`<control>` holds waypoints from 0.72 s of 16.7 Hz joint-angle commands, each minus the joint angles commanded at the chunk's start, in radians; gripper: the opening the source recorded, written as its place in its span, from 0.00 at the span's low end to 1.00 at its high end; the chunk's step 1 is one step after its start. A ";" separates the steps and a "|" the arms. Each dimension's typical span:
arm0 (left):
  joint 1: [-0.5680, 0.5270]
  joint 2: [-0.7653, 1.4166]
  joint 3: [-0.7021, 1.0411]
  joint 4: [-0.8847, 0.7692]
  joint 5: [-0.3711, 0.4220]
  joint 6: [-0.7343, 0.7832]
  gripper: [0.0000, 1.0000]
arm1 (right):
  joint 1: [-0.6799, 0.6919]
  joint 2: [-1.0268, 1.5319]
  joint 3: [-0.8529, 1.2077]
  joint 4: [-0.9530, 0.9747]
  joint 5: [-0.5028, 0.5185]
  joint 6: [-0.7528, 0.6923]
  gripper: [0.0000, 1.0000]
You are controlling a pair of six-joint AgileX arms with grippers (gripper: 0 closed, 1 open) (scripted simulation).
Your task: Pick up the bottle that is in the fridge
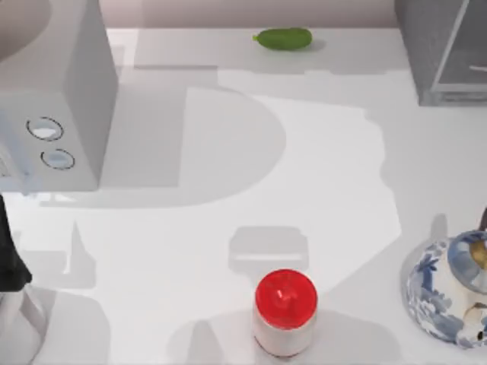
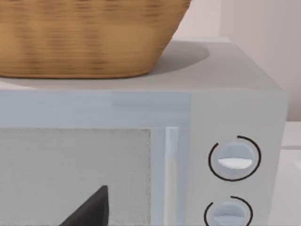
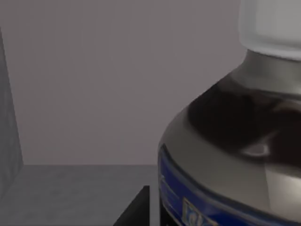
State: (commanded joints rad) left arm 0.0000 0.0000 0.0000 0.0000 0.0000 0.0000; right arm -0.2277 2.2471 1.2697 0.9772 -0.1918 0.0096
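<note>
The right gripper (image 3: 141, 207) is inside the fridge (image 1: 445, 53), which stands at the far right corner of the bench (image 1: 319, 175). Its wrist view looks along a grey shelf floor to a plain back wall, with the bottle (image 3: 235, 141) looming close: a dark body, a blue label band and a pale cap. One dark fingertip shows low down just beside the bottle, but whether the fingers are spread, closed or gripping the bottle I cannot tell. My reading is that the reach into the fridge is done, while the grasp and the lift out are still ahead, or at most just starting; nothing shows the bottle raised off the shelf.

The left gripper (image 2: 89, 212) sits at the near left edge of the bench, pointed at the front of the microwave (image 1: 53, 99), a pale grey box with two round dials standing at the far left corner. Whether its fingers are spread or closed I cannot tell either. It looks idle.

A wicker basket (image 2: 84, 37) rests on top of the microwave; its inside is hidden. A blue-and-white teapot (image 1: 449, 293) sits at the near right edge, a red-capped jar (image 1: 284, 313) at the middle of the near edge, and a cucumber (image 1: 283, 39) lies at the far edge
</note>
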 joint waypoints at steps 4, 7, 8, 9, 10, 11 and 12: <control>0.000 0.000 0.000 0.000 0.000 0.000 1.00 | 0.000 0.000 0.000 0.000 0.000 0.000 0.25; 0.000 0.000 0.000 0.000 0.000 0.000 1.00 | 0.000 0.000 0.000 0.000 0.000 0.000 0.02; 0.000 0.000 0.000 0.000 0.000 0.000 1.00 | 0.000 0.000 0.000 0.000 0.000 0.000 0.00; 0.000 0.000 0.000 0.000 0.000 0.000 1.00 | 0.000 0.000 0.000 0.000 0.000 0.000 0.00; 0.000 0.000 0.000 0.000 0.000 0.000 1.00 | 0.000 0.000 0.000 0.000 0.000 0.000 0.00; 0.000 0.000 0.000 0.000 0.000 0.000 1.00 | 0.000 0.000 0.000 0.000 0.000 0.000 0.00; 0.000 0.000 0.000 0.000 0.000 0.000 1.00 | 0.000 0.000 0.000 0.000 0.000 0.000 0.00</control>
State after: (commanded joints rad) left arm 0.0000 0.0000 0.0000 0.0000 0.0000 0.0000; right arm -0.2277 2.2471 1.2697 0.9772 -0.1918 0.0096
